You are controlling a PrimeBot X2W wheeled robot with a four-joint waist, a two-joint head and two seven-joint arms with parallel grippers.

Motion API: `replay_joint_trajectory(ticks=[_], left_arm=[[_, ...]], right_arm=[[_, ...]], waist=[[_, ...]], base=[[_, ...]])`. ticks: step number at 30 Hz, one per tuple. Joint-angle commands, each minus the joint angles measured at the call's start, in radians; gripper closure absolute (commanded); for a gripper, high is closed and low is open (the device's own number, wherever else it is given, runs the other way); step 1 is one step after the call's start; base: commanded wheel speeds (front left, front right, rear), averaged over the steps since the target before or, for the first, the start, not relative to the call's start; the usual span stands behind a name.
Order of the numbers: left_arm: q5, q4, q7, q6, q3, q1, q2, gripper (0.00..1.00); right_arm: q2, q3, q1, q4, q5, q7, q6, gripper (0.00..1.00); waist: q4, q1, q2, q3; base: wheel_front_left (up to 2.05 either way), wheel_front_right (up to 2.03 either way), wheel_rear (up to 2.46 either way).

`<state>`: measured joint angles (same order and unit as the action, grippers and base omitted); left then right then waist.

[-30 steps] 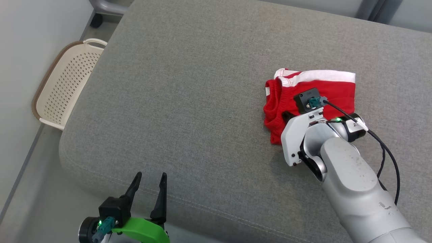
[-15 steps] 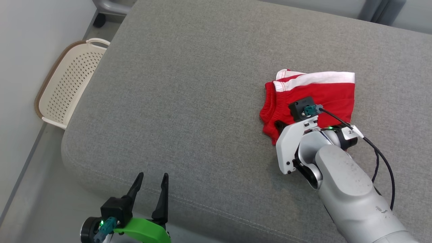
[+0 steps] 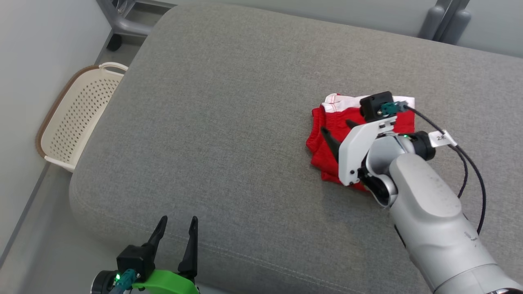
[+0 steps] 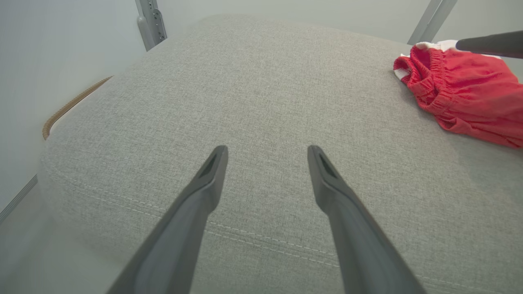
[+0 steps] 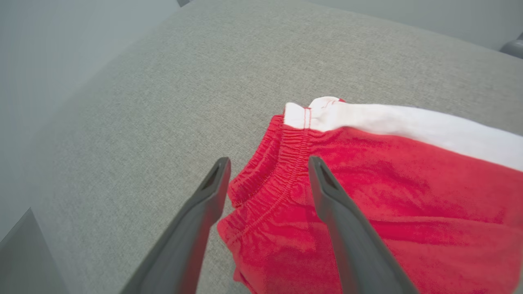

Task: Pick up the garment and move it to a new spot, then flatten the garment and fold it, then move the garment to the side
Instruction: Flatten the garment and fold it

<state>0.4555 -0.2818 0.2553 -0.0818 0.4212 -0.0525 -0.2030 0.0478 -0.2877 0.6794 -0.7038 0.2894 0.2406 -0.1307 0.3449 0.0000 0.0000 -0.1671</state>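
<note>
The right hand [image 3: 335, 125] hovers open and empty over the red garment [image 3: 320, 155], fingers astride its elastic waistband. The folded garment lies lengthwise left to right on the grey cushion's [image 3: 224, 122] right side, waistband facing left. The left hand [image 3: 178, 219] is open and empty.

Home-like room: grey fabric sofa cushion [image 3: 229, 122], cream laundry basket [image 3: 77, 118] beside wall [image 3: 32, 61].

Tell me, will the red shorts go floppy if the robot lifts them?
Probably floppy: the red shorts lie in soft folds with a crinkly waistband. Likely light, being thin cloth. Pushed, they would probably bunch rather than slide on the rough cushion.
</note>
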Motion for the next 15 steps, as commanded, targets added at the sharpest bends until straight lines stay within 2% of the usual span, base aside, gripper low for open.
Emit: replay_joint_trajectory(ticks=[1,10,15], left_arm=[[0.006,0.008,-0.003,-0.009,-0.002,0.015,-0.011,0.00],[0.007,0.048,-0.024,-0.021,0.005,0.043,-0.032,0.00],[0.007,0.061,-0.030,-0.021,0.010,0.039,-0.036,0.00]], right_arm=[[0.005,0.050,0.010,0.000,-0.022,0.039,0.000,0.00],[0.004,0.396,-0.011,0.060,-0.212,0.302,0.000,0.00],[0.003,0.476,-0.030,0.094,-0.227,0.370,0.000,0.00]], waist=[[-0.023,0.0000,0.0000,0.025],[-0.056,0.0000,0.0000,0.043],[-0.057,0.0000,0.0000,0.030]], base=[[0.00,0.00,0.00],[0.00,0.00,0.00],[0.00,0.00,0.00]])
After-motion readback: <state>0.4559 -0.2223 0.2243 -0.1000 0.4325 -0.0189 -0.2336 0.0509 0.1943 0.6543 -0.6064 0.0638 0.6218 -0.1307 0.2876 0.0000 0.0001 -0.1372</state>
